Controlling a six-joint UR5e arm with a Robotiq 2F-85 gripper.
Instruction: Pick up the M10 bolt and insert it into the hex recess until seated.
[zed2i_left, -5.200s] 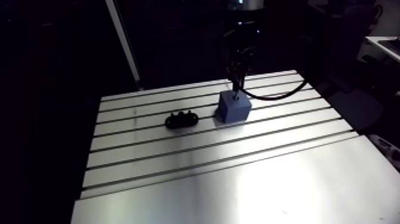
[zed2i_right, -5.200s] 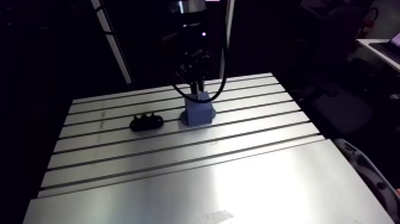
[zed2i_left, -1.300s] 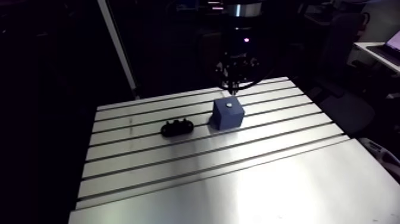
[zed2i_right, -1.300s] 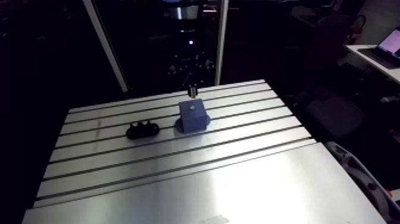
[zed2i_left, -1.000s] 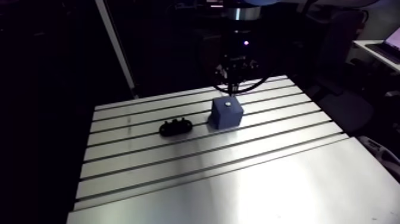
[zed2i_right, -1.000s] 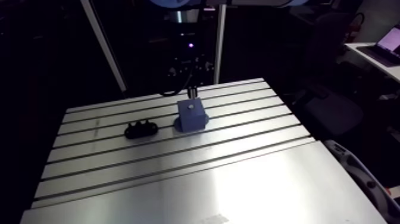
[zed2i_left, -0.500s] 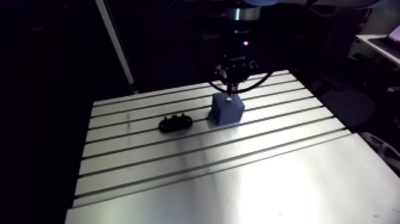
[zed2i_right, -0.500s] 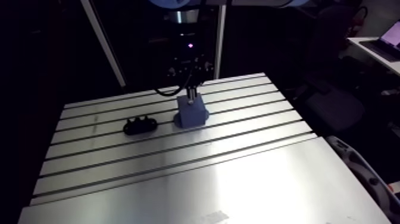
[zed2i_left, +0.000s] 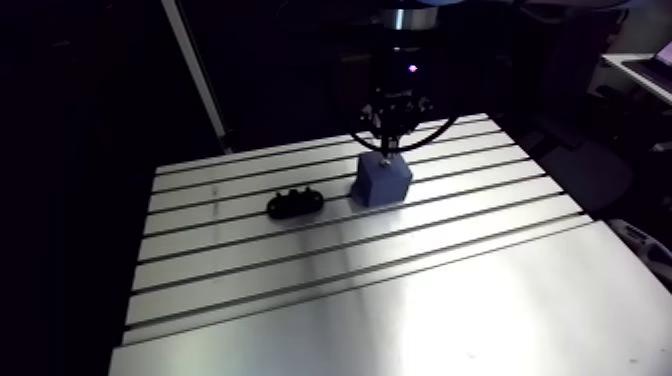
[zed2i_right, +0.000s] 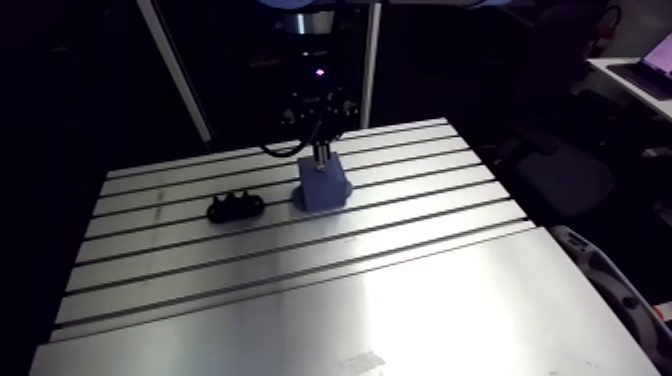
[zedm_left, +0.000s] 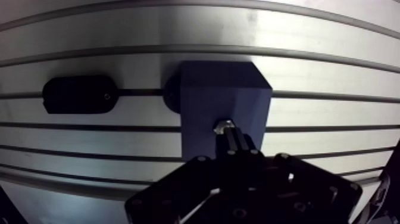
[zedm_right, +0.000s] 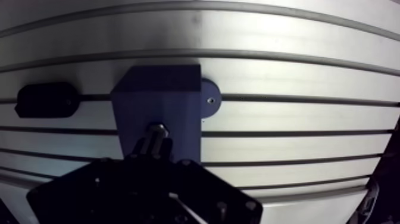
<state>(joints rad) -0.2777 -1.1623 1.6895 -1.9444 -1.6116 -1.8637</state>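
The pincer (zedm_left: 229, 134) is clenched on the M10 bolt (zedm_left: 221, 126), right at the top face of the blue block (zedm_left: 205, 98) on the bench (zedm_left: 333, 71). Can't see the hex recess under it, so I'd go straight down, flats lined up, gentle push.

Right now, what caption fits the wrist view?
Jaws hold the M10 bolt, its tip at the top of the blue block; a black part lies beside the block.

Small silvery bolt (zedm_left: 222, 126), pinched at the tips of the gripper (zedm_left: 233, 137), its bright end meeting the top face of a dark blue, square-sided block (zedm_left: 223, 98) that stands upright across the slots near the far edge of the table (zed2i_left: 400, 290).
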